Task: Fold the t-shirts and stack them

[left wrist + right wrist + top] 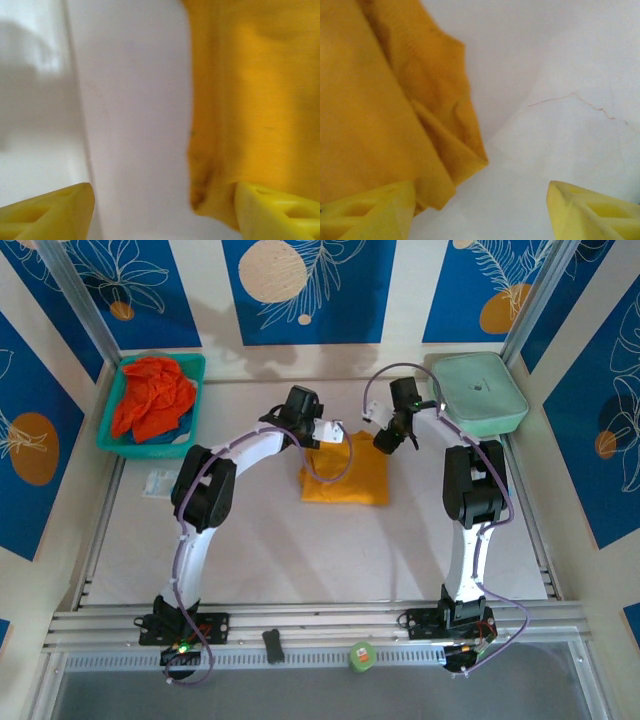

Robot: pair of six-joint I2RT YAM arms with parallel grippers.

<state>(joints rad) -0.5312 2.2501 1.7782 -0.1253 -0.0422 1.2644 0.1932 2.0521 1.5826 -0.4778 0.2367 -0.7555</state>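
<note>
The yellow-orange t-shirt (346, 474) lies folded into a rough rectangle on the white table, mid-back. My left gripper (318, 432) hovers at its far-left corner, open; its yellow fingers (55, 212) straddle bare table with the shirt's edge (250, 100) by the right finger. At the shirt's far-right corner my right gripper (385, 440) is open too, and the shirt's folded corner (395, 110) lies beside its left finger (370, 212). The red-orange t-shirt (152, 395) sits crumpled in the teal basket (114, 442) at back left.
A mint-green plastic bin (478, 390) rests at the back right. A small white packet (158, 483) lies left of the left arm. A black piece (273, 645) and a green roll (361, 656) sit on the front rail.
</note>
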